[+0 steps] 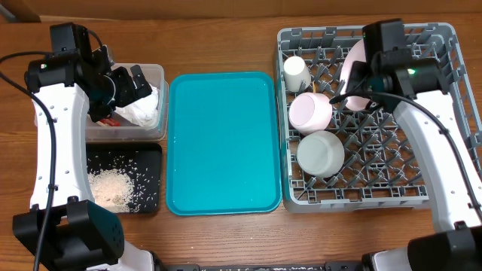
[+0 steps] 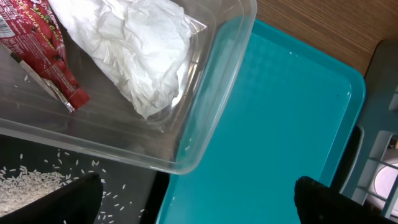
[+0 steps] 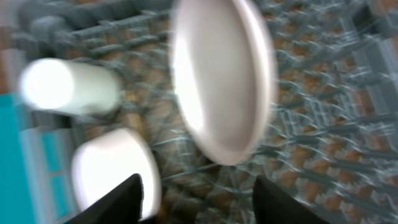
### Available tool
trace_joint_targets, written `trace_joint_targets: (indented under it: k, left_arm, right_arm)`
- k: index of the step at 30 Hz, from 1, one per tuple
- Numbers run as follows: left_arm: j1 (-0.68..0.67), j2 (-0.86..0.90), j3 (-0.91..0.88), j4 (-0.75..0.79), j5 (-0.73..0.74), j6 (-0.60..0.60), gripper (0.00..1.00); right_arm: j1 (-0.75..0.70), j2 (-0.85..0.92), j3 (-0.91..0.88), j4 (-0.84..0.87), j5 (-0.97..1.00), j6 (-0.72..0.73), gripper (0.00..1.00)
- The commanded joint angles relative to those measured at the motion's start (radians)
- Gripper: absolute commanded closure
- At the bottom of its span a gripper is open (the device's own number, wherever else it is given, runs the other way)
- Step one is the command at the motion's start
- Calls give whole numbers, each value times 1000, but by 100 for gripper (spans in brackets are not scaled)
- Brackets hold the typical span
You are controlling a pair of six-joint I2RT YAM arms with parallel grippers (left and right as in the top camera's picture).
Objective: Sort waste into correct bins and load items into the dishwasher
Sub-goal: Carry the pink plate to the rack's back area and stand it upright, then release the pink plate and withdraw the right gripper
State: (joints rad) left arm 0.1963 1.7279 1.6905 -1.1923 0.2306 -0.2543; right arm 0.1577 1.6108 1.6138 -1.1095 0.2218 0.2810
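Note:
The crumpled white napkin [image 1: 143, 109] [image 2: 137, 50] and the red-and-silver wrapper [image 1: 111, 120] [image 2: 43, 56] lie in the clear tub [image 1: 154, 71] [image 2: 205, 124]. Loose rice [image 1: 113, 188] [image 2: 25, 183] lies in the black tray [image 1: 151, 173]. My left gripper [image 1: 128, 83] [image 2: 196, 199] is open and empty above the tub's right side. The grey dish rack [image 1: 444, 45] [image 3: 323, 124] holds the pink plate [image 1: 352, 60] [image 3: 221, 81] on edge, the white cup [image 1: 296, 73] [image 3: 68, 87], the pinkish bowl [image 1: 310, 113] [image 3: 112, 174] and the white-grey bowl [image 1: 320, 154]. My right gripper [image 1: 361, 79] [image 3: 199, 199] is open and empty above the plate. The chopsticks' tip shows in the rack between the white cup and the pinkish bowl.
The large teal tray [image 1: 222, 143] [image 2: 280, 112] lies between the bins and the rack, with nothing on it. Wooden table shows around everything. The right wrist view is motion-blurred.

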Motion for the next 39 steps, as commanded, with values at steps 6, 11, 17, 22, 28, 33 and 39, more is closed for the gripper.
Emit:
trace_joint_targets:
  k: [6,11,17,22,28,33,39]
  left_arm:
    - [-7,-8,17,0,-3,15,0]
    - [-7,-8,17,0,-3,15,0]
    - [-7,-8,17,0,-3,15,0]
    - [-7,-8,17,0,-3,15,0]
    - [-7,-8,17,0,-3,15,0]
    - [-7,-8,17,0,-3,15,0]
    - [-7,-8,17,0,-3,15,0]
  right_arm:
    - [5,-17,5,24,-355,0,0]
    - [5,-17,5,24,-355,0,0]
    - [5,-17,5,24,-355,0,0]
    - [5,-17,5,24,-355,0,0]
    - [5,-17,4,24,-354,0,0]
    - [3,-79,4,24,-354,0,0]
    - [3,-249,4,32,-331,-1,0]
